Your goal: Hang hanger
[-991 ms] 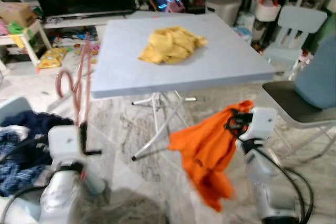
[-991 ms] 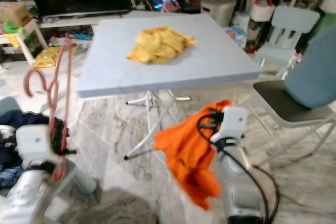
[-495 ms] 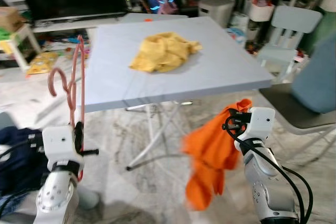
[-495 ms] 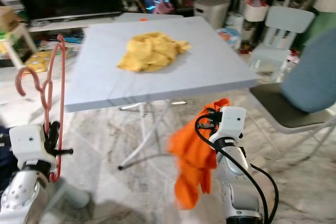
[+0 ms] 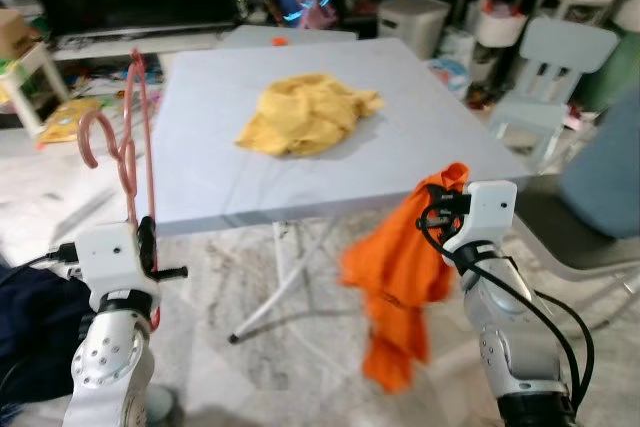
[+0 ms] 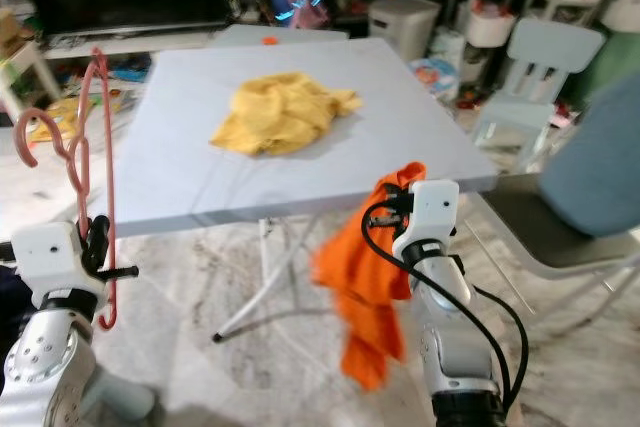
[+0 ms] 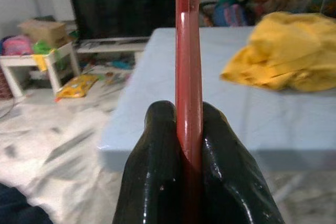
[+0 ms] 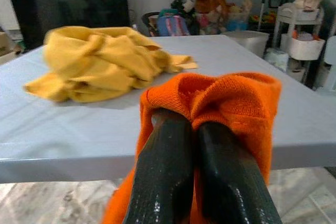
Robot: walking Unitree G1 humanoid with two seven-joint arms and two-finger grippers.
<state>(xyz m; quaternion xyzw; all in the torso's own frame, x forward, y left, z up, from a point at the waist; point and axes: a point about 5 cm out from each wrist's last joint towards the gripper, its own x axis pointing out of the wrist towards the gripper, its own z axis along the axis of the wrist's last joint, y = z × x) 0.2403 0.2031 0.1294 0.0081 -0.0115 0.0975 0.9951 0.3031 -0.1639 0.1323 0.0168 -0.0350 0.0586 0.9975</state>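
Between the left gripper's (image 7: 190, 129) jaws stands a thin pink hanger (image 5: 130, 162).

A red-pink hanger (image 5: 128, 162) stands upright, hook to the left, apparently beside the table's near corner.

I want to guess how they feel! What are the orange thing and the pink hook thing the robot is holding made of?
The orange garment looks like soft knitted fabric: its ribbed weave shows where the right end effector pinches it. The thin pinkish-red hanger, pinched in the left end effector, looks smooth and glossy, probably plastic or coated wire.
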